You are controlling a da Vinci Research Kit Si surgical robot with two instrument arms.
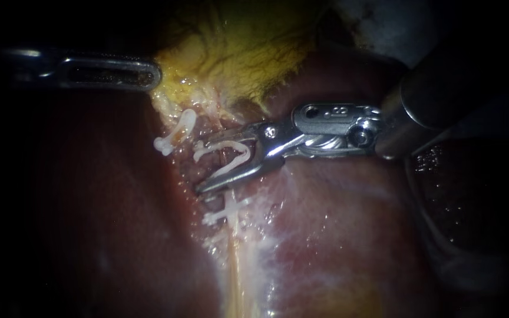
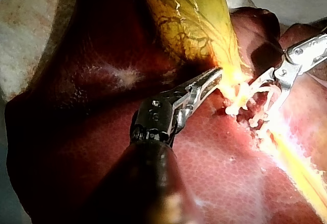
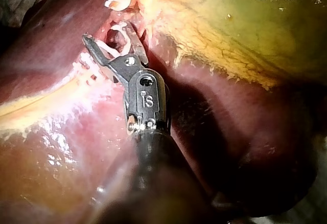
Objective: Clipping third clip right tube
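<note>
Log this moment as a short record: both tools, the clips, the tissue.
left tool: jaws shut on the edge of the gallbladder
right tool: jaws wide apart, carrying the open white clip between them
open white clip: not yet closed, at the top of the tube
upper set clip: closed, beside the right tool's jaws, toward the gallbladder
lower set clip: closed on the tube, just beyond the lower jaw
liver: lies beneath it all
</note>
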